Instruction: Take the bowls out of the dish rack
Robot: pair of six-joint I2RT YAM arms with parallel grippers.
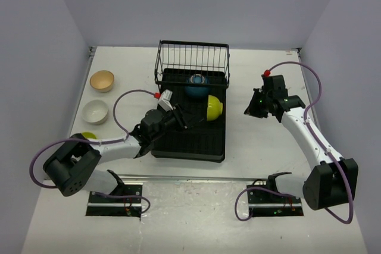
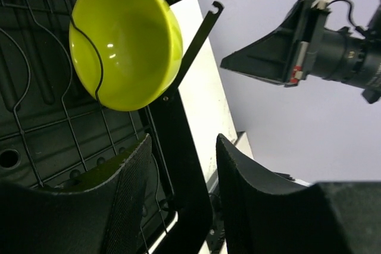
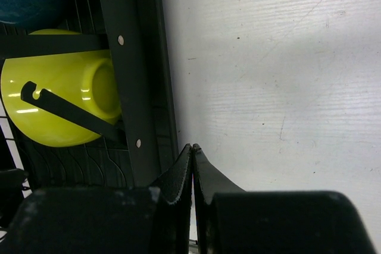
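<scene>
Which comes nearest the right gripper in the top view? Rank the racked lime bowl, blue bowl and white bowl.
1. Racked lime bowl, just left of the right gripper.
2. Blue bowl, deeper in the rack.
3. White bowl, far left.

Under me lies a white table (image 1: 262, 147), matte, its top marked with faint scratches and a few dark specks where my right wrist camera looks close. A metal strip (image 1: 190, 177) runs across it near the front edge. Pale lavender-grey walls (image 1: 196, 4) stand on the left, far and right sides, closing it in.
</scene>
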